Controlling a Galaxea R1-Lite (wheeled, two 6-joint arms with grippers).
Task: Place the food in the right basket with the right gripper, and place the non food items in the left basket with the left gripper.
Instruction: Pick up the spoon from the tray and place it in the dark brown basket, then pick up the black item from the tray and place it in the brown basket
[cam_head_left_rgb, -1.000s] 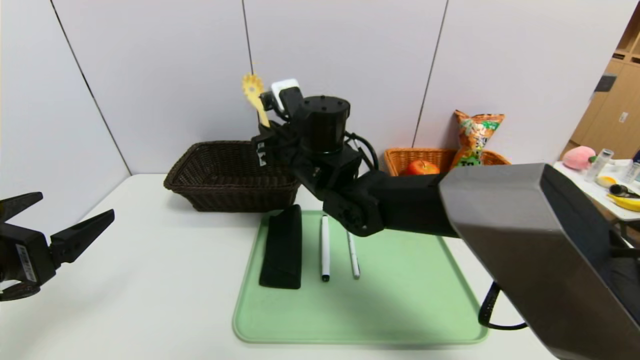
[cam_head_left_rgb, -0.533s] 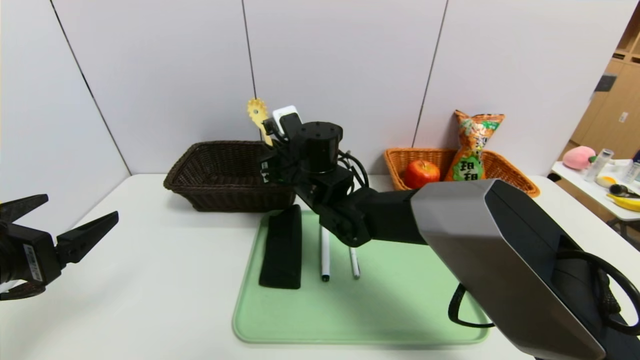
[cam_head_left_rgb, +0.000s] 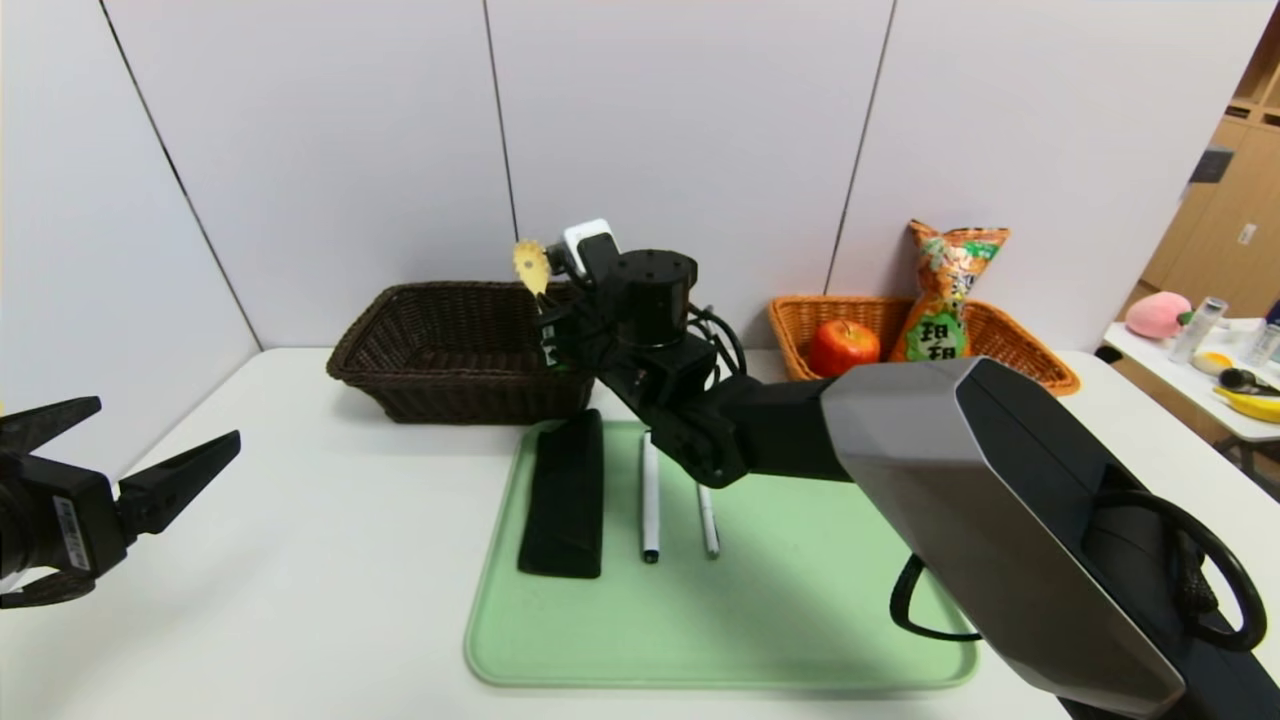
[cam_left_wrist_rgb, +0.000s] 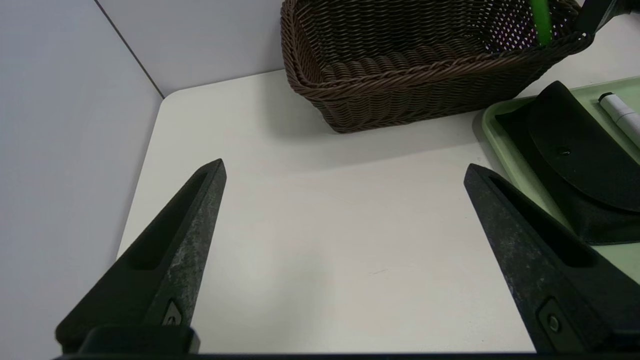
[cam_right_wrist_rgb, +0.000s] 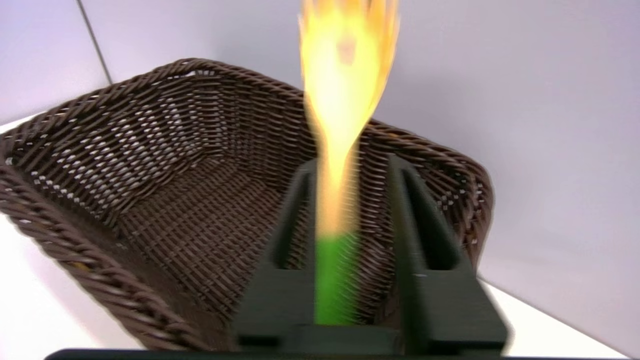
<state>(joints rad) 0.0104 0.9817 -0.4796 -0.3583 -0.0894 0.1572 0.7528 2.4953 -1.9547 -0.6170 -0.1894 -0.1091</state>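
Note:
My right gripper (cam_head_left_rgb: 548, 335) reaches across and hangs over the right end of the dark brown left basket (cam_head_left_rgb: 450, 385). A utensil with a yellow toothed head (cam_head_left_rgb: 530, 265) and green handle stands between its jaws. In the right wrist view the gripper (cam_right_wrist_rgb: 350, 165) has its jaws apart, with a gap beside the blurred green handle (cam_right_wrist_rgb: 332, 280), above the basket's inside (cam_right_wrist_rgb: 100, 165). My left gripper (cam_head_left_rgb: 165, 425) is open and empty over the table's left side (cam_left_wrist_rgb: 345, 167). A black pouch (cam_head_left_rgb: 565, 495) and two white pens (cam_head_left_rgb: 650, 500) lie on the green tray (cam_head_left_rgb: 800, 600).
The orange right basket (cam_head_left_rgb: 1020, 345) at the back right holds a red apple (cam_head_left_rgb: 843, 347) and a snack bag (cam_head_left_rgb: 945, 290). My right arm's big link crosses over the tray's right side. A side table with odd items stands at the far right.
The right gripper has come down toward the dark basket. The utensil's yellow head has dropped much lower, faster than the gripper. The left gripper has barely moved.

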